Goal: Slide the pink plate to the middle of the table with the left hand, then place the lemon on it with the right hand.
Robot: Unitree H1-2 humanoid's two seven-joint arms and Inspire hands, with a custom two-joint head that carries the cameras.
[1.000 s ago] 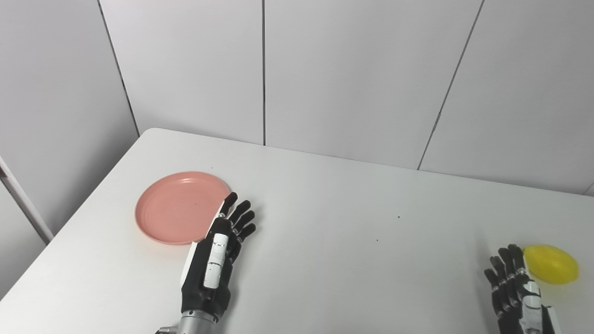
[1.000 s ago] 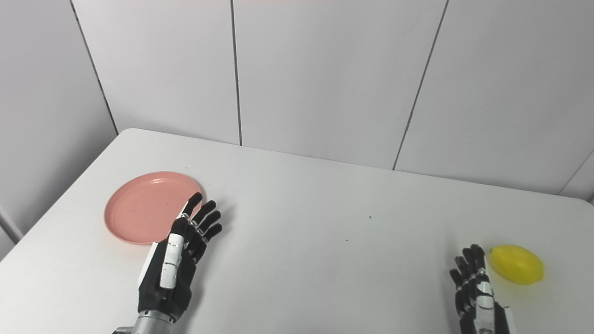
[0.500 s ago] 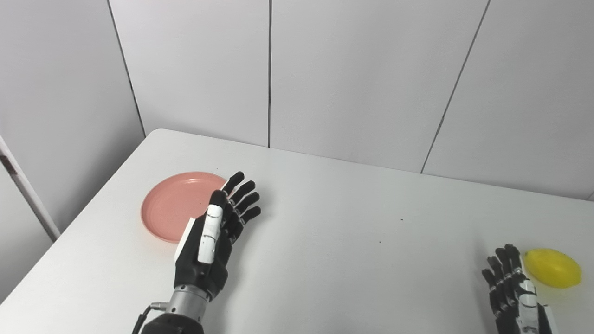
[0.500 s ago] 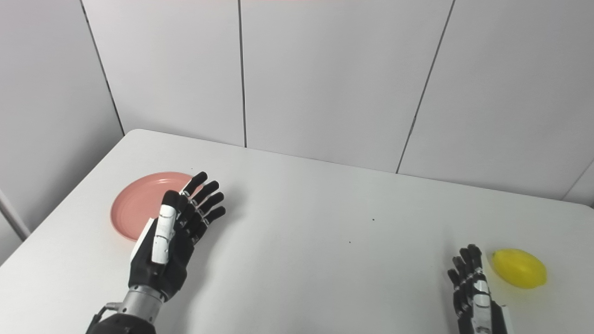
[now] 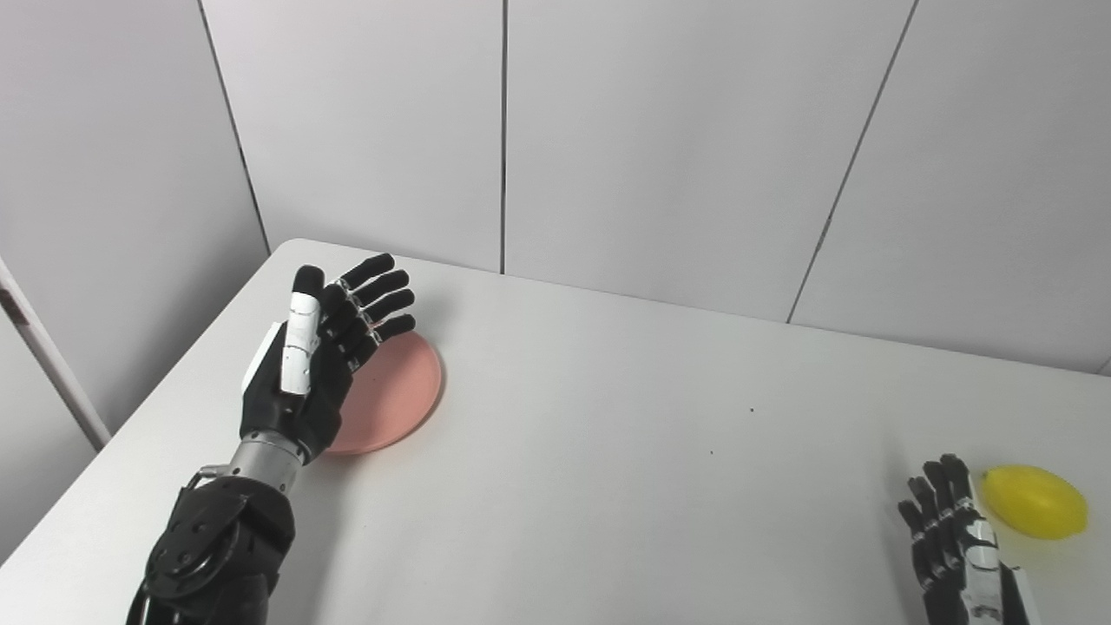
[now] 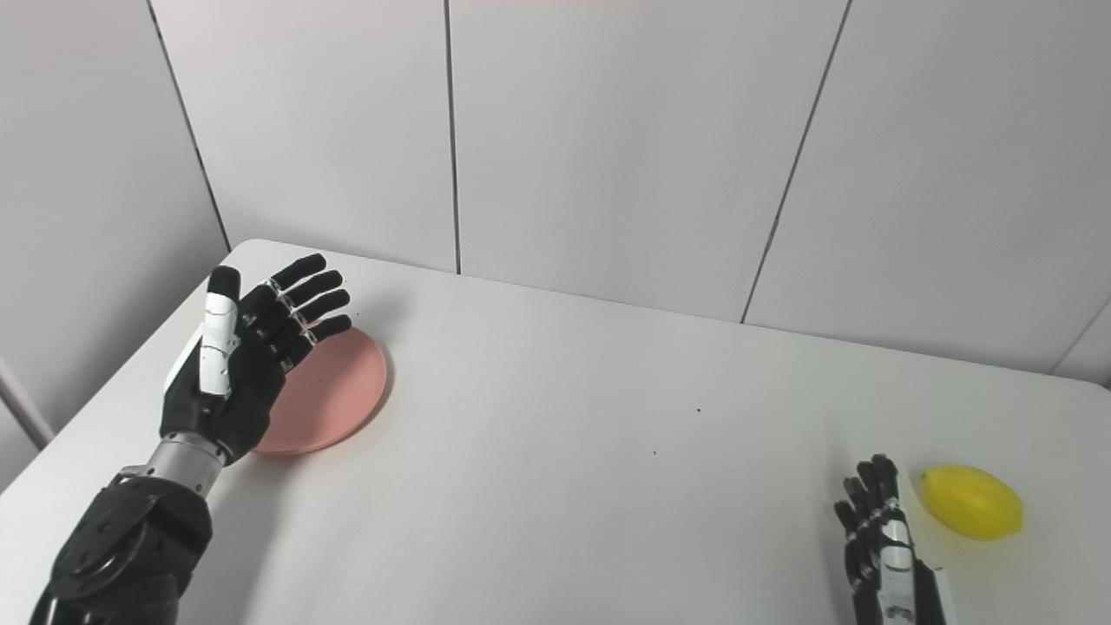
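Note:
The pink plate lies flat on the white table at the left. My left hand is raised over the plate's left part, open, fingers spread and pointing up and right, hiding that side of the plate. It holds nothing. The plate also shows in the right eye view, with the left hand over it. The yellow lemon lies at the table's right near the front. My right hand is open just left of the lemon, fingers up, apart from it.
Grey wall panels stand behind the table's far edge. The table's left edge runs close beside the plate. A few small dark specks dot the middle of the tabletop.
My left hand has risen and moved left and away, from beside the plate's right edge to over its left part. The right hand and the lemon have stayed put.

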